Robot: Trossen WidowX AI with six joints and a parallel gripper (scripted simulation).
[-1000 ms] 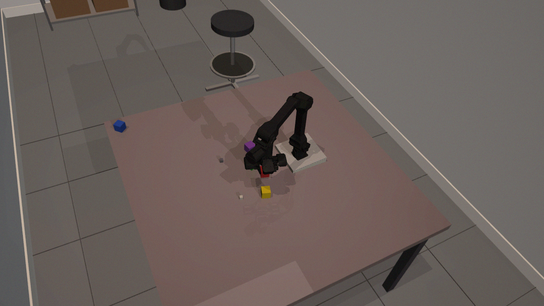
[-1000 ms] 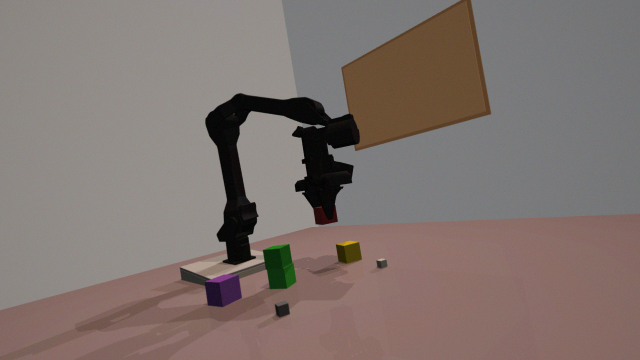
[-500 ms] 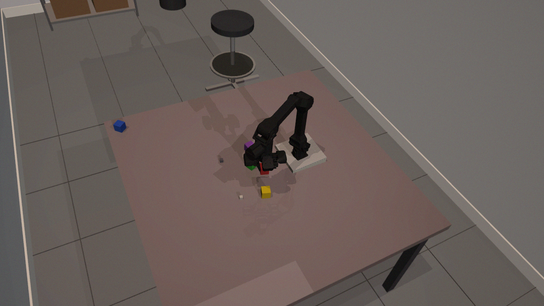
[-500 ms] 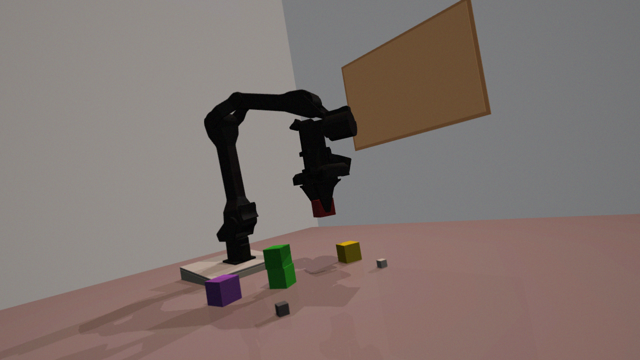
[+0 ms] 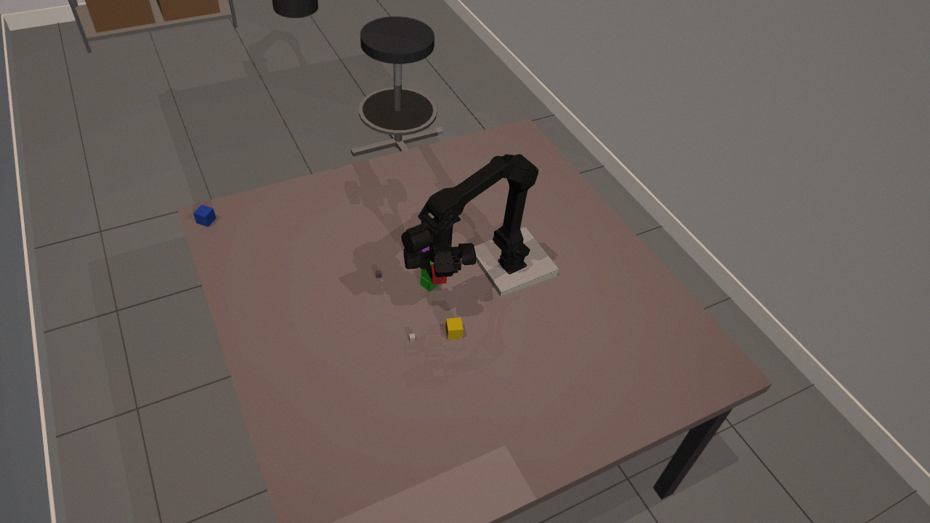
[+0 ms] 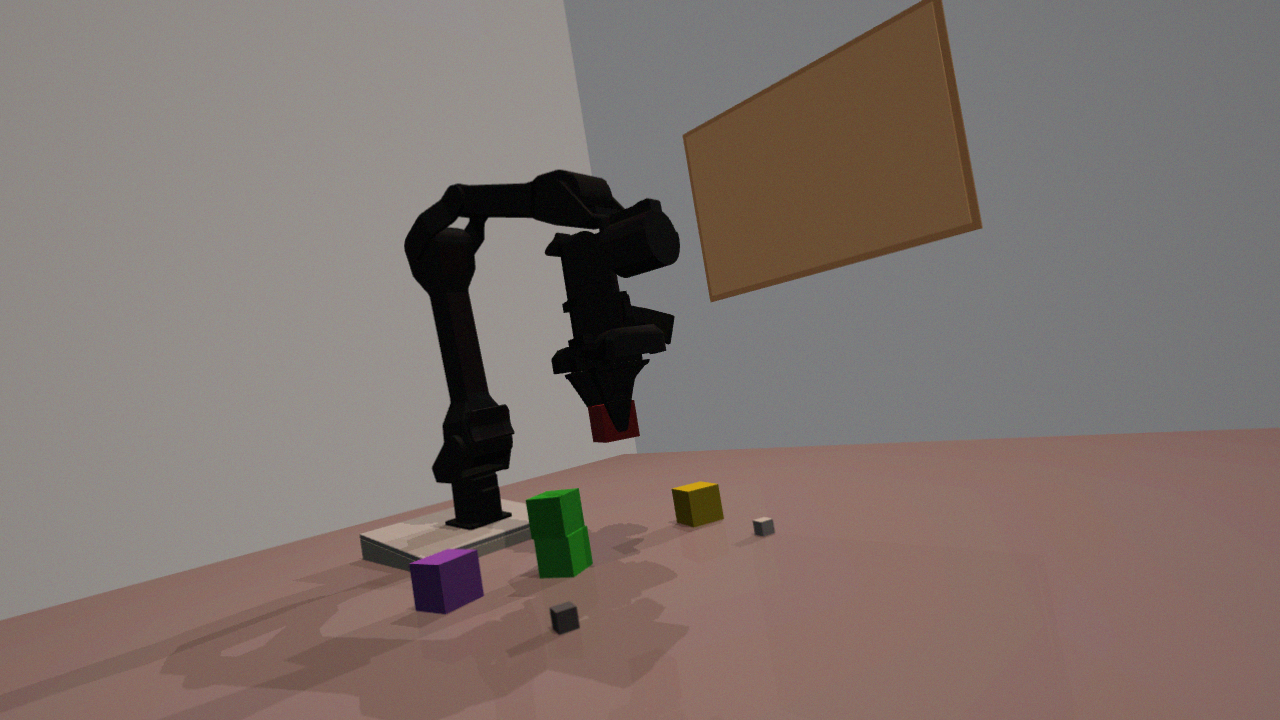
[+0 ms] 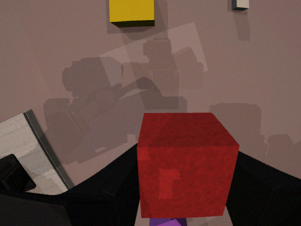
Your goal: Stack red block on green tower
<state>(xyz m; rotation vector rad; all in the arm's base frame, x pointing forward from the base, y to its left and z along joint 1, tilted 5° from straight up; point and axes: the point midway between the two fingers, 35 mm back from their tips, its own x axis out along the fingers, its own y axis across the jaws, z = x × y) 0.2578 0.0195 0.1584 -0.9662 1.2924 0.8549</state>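
Note:
My gripper (image 6: 615, 424) (image 7: 178, 150) is shut on the red block (image 5: 442, 277) (image 6: 602, 428) (image 7: 188, 180) and points down. It holds the block in the air, higher than the top of the green tower (image 5: 426, 281) (image 6: 556, 534). The tower stands upright as two green blocks, the upper one turned a little on the lower. In the exterior view the red block is up and to the right of the tower, with a gap between them. In the top view the gripper and red block cover part of the tower. The tower does not show in the wrist view.
A purple block (image 6: 445, 581) (image 7: 170, 223) stands near the tower. A yellow block (image 5: 454, 329) (image 6: 698, 504) (image 7: 132, 10), a small white cube (image 5: 412, 336) (image 6: 763, 526) and a small dark cube (image 5: 378, 274) (image 6: 564, 617) lie around it. A blue block (image 5: 204, 215) is at the far left corner.

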